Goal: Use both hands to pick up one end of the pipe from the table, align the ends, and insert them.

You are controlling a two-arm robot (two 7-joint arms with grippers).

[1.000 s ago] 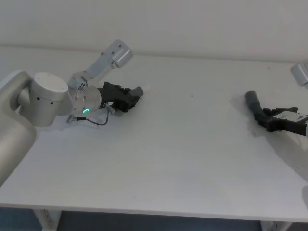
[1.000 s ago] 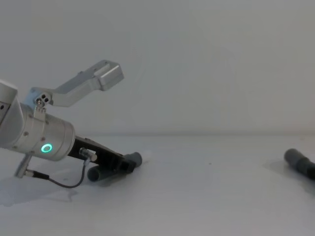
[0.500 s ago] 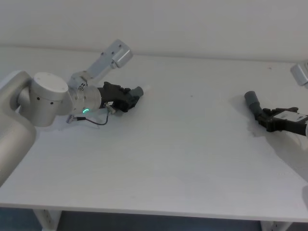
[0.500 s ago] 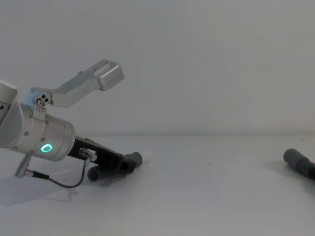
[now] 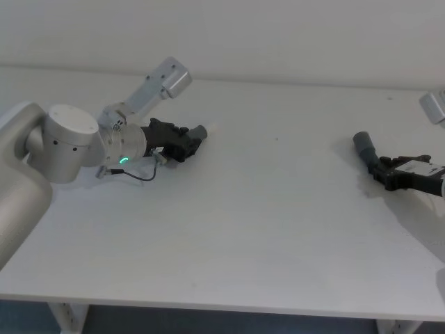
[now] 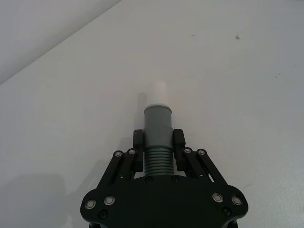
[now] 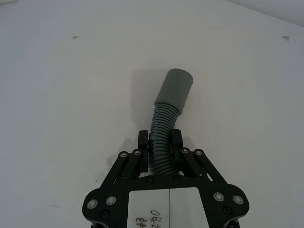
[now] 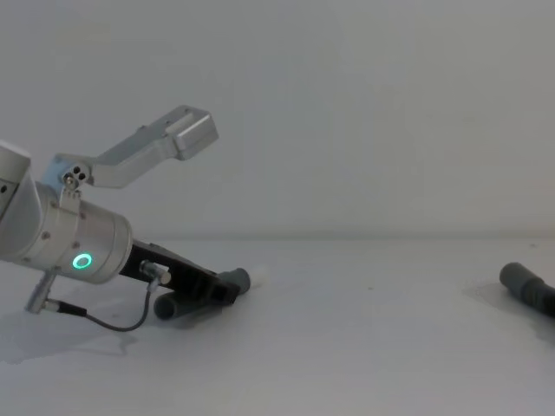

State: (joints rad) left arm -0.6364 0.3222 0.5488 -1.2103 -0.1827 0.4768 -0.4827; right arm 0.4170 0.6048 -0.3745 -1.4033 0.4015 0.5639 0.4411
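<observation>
Nothing has visibly moved in the past second: both grippers and both pipe pieces sit where they did. Across the white table [image 5: 278,229], the silver left wrist [image 5: 124,147] with its green glowing ring lies low at about 10 o'clock in the head view. The left gripper [image 5: 189,142] reaches from it toward 3 o'clock. Its fingers [image 6: 137,140] are closed narrowly on the ribbed body of the collared pipe piece [image 6: 157,123], and the whitish tip [image 6: 156,92] juts past the grey collar toward the table's middle. In the chest view that piece [image 8: 234,279] slopes down, its rear end at the tabletop. Well apart, at about 3 o'clock, the right gripper [image 5: 379,167] clamps narrowly on the ribbed stretch of the plain pipe piece [image 7: 168,102]. That piece bends slightly, with its round grey mouth [image 7: 179,76] aimed toward 11 o'clock in the head view.
</observation>
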